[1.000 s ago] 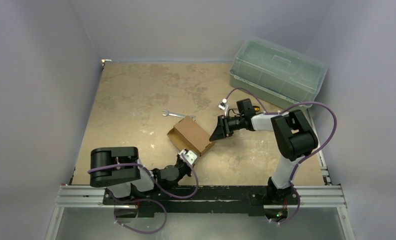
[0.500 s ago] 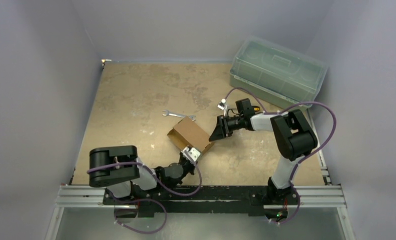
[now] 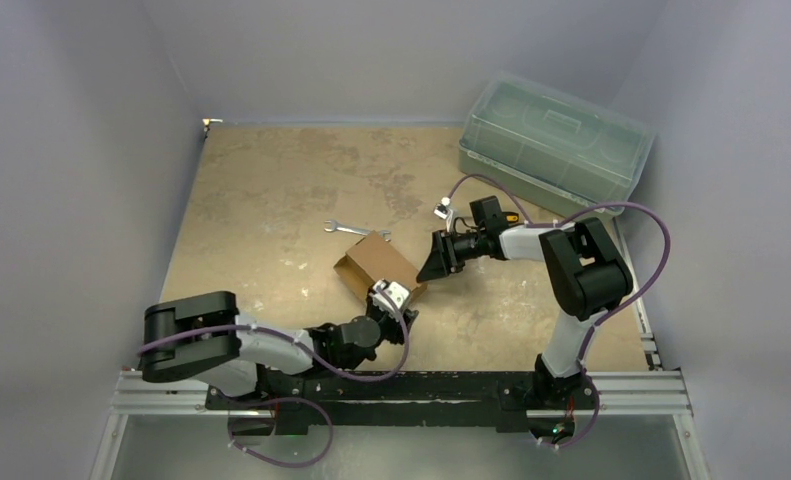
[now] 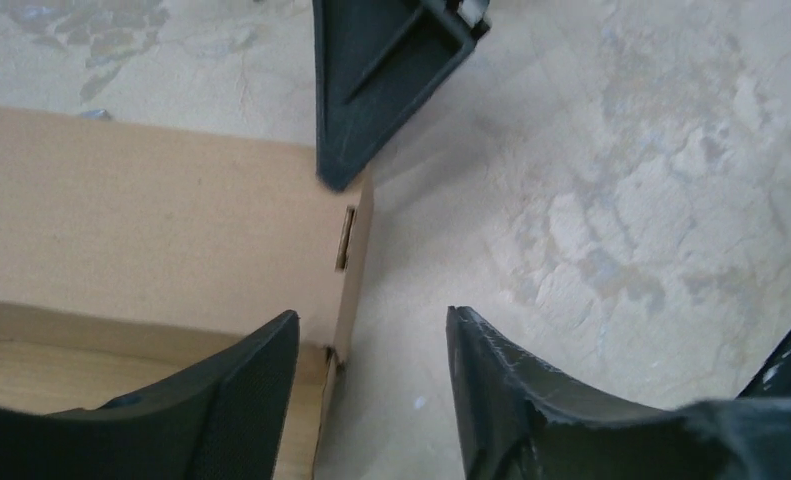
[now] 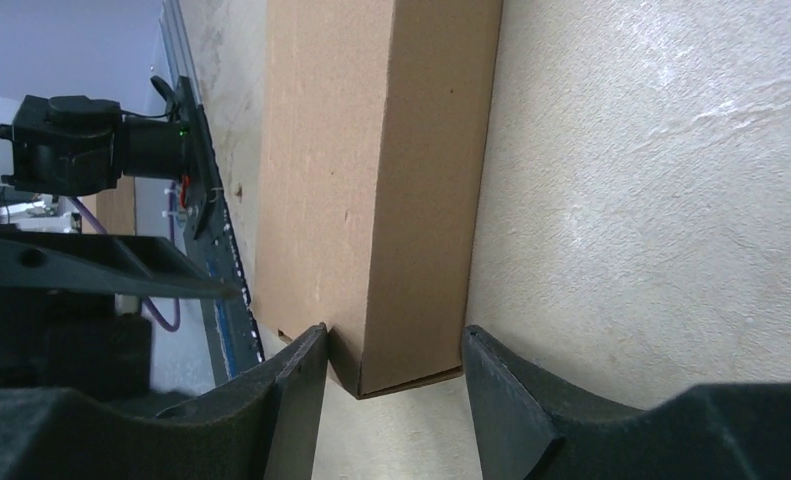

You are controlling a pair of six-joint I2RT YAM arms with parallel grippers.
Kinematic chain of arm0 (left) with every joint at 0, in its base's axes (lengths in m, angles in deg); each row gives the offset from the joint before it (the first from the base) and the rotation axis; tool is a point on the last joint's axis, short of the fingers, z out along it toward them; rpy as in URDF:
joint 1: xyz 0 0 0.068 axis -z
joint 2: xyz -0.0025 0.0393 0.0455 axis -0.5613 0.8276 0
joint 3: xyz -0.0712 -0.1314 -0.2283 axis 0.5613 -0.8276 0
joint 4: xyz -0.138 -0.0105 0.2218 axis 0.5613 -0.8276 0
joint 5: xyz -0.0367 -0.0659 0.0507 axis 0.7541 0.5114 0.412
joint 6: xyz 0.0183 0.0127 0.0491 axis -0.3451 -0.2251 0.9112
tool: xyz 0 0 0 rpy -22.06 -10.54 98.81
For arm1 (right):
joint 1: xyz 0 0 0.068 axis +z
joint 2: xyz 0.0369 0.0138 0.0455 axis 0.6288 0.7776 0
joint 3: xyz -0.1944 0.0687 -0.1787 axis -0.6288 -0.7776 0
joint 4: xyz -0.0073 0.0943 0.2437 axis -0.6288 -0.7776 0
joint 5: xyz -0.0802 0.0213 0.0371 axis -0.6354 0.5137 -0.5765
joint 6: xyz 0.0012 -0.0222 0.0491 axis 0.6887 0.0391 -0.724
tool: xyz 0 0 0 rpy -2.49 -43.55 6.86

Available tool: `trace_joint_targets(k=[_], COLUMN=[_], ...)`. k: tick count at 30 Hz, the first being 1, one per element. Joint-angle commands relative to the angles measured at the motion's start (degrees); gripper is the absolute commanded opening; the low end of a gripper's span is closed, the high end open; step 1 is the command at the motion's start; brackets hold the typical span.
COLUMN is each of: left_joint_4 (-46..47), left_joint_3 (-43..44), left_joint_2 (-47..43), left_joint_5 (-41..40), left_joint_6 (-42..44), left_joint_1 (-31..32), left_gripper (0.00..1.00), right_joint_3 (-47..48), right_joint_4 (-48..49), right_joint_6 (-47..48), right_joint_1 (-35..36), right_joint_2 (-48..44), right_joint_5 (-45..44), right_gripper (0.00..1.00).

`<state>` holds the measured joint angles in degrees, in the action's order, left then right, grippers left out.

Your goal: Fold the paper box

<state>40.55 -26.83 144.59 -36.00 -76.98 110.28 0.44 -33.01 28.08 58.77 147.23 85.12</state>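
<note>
The paper box (image 3: 376,265) is a brown cardboard box lying on the table, its open side toward the near left. In the left wrist view the box (image 4: 151,220) fills the left half, with its right wall between my fingers. My left gripper (image 3: 397,298) (image 4: 371,320) stands open at the box's near right corner, gripping nothing. My right gripper (image 3: 436,262) (image 5: 393,335) is open and straddles the box's (image 5: 371,180) right-hand corner. Its two fingers sit against the box on either side of the corner. Its fingertip (image 4: 371,90) shows above the box in the left wrist view.
A large translucent green lidded bin (image 3: 556,140) sits at the back right. A small wrench (image 3: 356,229) lies just behind the box. Grey walls enclose the table, and a metal rail (image 3: 401,392) runs along its near edge.
My left arm has stretched forward and to the right along the box's near side, and its gripper has gone from shut to open. The right gripper has widened slightly. The box has barely shifted.
</note>
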Motion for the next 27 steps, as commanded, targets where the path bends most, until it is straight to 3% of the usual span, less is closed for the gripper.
trace_joint_targets(k=[1,4,9,24,27], left_joint_4=[-17.59,-27.93,-39.27,-48.22,-54.04], left_joint_3=[7.87,11.54,13.78,-2.16,-3.80], left_joint_2=[-7.16,-11.31,-18.28,-51.55,-55.83], left_joint_5=[2.22,4.34,3.61,-0.42,-1.31], left_joint_6=[-7.46,-10.92,-18.24,-40.34,-43.42], left_joint_1=[-0.55,-0.55,-0.61,-0.64,-0.64], left_gripper=[0.66,0.79,0.86,0.89,0.87], right_joint_3=[0.88,1.34,1.43,2.86,3.18], right_joint_4=[-2.93,-3.48,-3.56,-5.37,-5.86], right_joint_6=[3.10,3.88,4.98,7.48,9.61], right_joint_1=[0.72,0.68,0.69,0.64,0.62], right_joint_2=[1.19,0.51,-0.96,-2.36,-2.87], right_joint_5=[-4.08,-4.12,-4.47,0.04,-0.03], right_gripper=[0.56,0.59,0.64,0.72,0.73])
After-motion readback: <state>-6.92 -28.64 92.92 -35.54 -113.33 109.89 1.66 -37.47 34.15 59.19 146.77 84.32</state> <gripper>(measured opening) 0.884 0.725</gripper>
